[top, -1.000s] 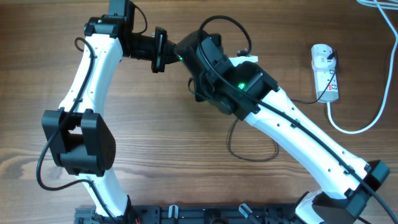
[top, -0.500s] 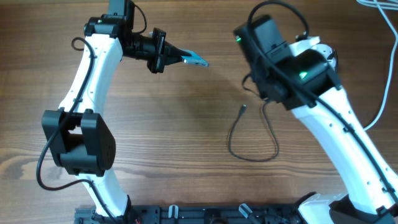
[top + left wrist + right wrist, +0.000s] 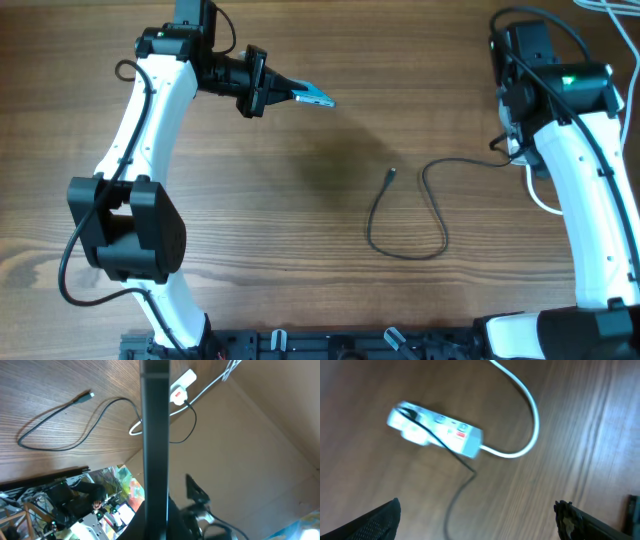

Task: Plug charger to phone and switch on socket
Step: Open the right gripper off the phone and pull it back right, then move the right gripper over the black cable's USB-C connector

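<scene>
Charger (image 3: pixel 388 180) lies between the phone (image 3: pixel 312 97) — leftward — and the socket (image 3: pixel 435 435), rightward.

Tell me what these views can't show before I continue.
- Socket switch: the right wrist view is motion-blurred; overhead, the right arm mostly covers it.
- Phone port: the left wrist view shows only its dark edge; overhead it is too small.
- Charger tip: too small overhead to tell its orientation.
</scene>
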Motion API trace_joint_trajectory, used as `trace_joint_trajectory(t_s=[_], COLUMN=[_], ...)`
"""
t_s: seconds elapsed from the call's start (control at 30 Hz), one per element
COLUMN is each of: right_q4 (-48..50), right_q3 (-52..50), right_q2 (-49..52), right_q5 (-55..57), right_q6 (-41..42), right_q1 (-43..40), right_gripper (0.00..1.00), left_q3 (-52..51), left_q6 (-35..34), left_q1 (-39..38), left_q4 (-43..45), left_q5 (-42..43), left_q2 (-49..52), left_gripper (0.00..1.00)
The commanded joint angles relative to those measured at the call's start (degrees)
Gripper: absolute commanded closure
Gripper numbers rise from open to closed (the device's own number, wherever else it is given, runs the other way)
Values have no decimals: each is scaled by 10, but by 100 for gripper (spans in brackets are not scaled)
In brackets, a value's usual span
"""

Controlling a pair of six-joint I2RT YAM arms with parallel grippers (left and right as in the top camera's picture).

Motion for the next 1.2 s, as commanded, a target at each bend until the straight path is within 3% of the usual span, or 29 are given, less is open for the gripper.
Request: trace_joint_trajectory(t_s=[0.0,0.2,0.5,0.63,0.93,1.17], right_q4=[19,50,53,56,70,125], right_q3=[-61,-166,-186,-186,-186,-186], right_q2=[-4,-4,-3,-3,-3,-3], right_q5=[-51,-123,-193,-197,-223,-330], right_q6=[-10,-8,-8,-8,-8,-215], right_q1=[0,0,0,0,0,0], right_gripper=[0,0,0,0,1,0], left_q3=[2,2,2,2,2,2], left_q6=[3,34,35,66,57,47], left_q1=[-2,-2,-4,-11,-11,-10], left_q4=[1,2,31,68,79,79], left_q5=[15,14,22,114,237,272], left_q2=[-14,-14,-14,-14,-14,-14], left_gripper=[96,96,96,96,96,96])
